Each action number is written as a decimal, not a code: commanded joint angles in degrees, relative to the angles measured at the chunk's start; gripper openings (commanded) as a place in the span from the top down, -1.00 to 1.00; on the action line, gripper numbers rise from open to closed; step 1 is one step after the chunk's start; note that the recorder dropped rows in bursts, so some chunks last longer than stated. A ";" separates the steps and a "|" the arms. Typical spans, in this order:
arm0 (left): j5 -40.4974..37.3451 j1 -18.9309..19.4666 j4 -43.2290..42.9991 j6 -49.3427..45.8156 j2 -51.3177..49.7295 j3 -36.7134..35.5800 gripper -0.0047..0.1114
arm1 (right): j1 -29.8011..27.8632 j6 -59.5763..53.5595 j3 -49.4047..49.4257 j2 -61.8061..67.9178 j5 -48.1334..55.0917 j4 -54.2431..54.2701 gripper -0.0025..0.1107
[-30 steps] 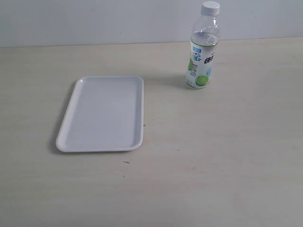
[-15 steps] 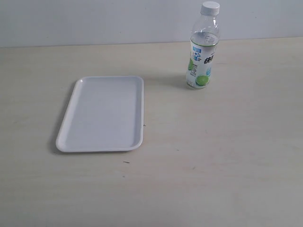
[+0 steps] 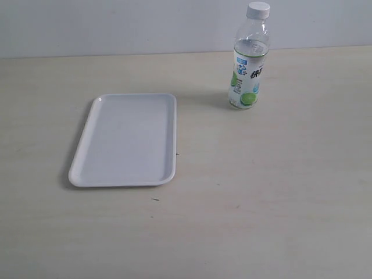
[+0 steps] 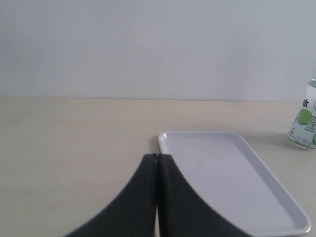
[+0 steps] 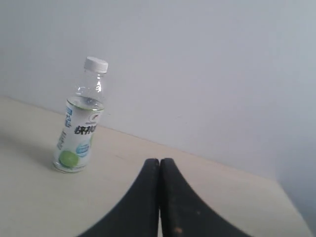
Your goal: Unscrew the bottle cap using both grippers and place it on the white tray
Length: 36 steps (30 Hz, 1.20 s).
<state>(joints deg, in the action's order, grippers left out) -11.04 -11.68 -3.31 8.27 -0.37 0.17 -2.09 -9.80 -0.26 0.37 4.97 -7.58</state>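
Nothing has moved since a second ago; the bottle (image 3: 250,64) stands upright at the upper right of the exterior frame, the bottle cap (image 3: 258,9) screwed on; the white tray (image 3: 125,139) lies bare at centre left, well apart from it. Your left gripper (image 4: 157,158) and right gripper (image 5: 159,161) are both clenched on nothing, jaws pressed together. You are at the very start, I judge; next, open one claw and reach for the bottle's body. Pale table (image 3: 279,192); plain whitish wall (image 3: 116,26) behind.
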 commanded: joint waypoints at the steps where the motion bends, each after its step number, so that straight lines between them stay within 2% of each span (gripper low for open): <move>1: 0.71 -0.28 0.58 0.30 0.37 -0.17 0.92 | 0.13 -8.12 0.26 -0.37 -4.37 -3.14 0.96; 5: 0.71 -0.28 0.58 0.30 0.37 -0.17 0.92 | 0.13 -9.31 0.26 -0.37 -6.35 -2.93 0.96; 12: 0.60 -0.28 0.58 0.30 0.37 -0.17 0.92 | 0.13 3.10 0.26 -0.37 -9.85 3.66 0.96; 17: 0.60 -0.28 0.58 0.30 0.37 -0.17 0.92 | 0.13 23.28 0.26 -0.37 -12.23 13.95 0.96; 19: 0.60 -0.28 0.58 0.30 0.37 -0.17 0.92 | 0.13 27.40 0.26 -0.37 -13.18 15.81 0.96; 26: 0.60 -0.28 0.58 0.52 0.37 -0.17 0.92 | 0.13 27.87 0.26 -0.37 -15.79 16.87 0.96; 29: 0.60 -0.28 0.58 0.52 0.37 -0.17 0.92 | 0.13 27.87 0.26 -0.37 -25.60 16.87 0.96; 33: 0.60 -0.28 0.58 0.52 0.37 -0.17 0.92 | 0.13 27.43 -0.17 1.88 -46.82 17.51 0.96; 36: 0.60 -0.28 0.58 0.68 0.37 -0.17 0.92 | 0.13 19.85 -5.64 7.71 -45.66 20.76 0.96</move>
<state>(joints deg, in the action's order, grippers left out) -10.93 -11.68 -3.31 8.36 -0.37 0.17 -2.09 15.93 -2.04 3.48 -38.10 10.92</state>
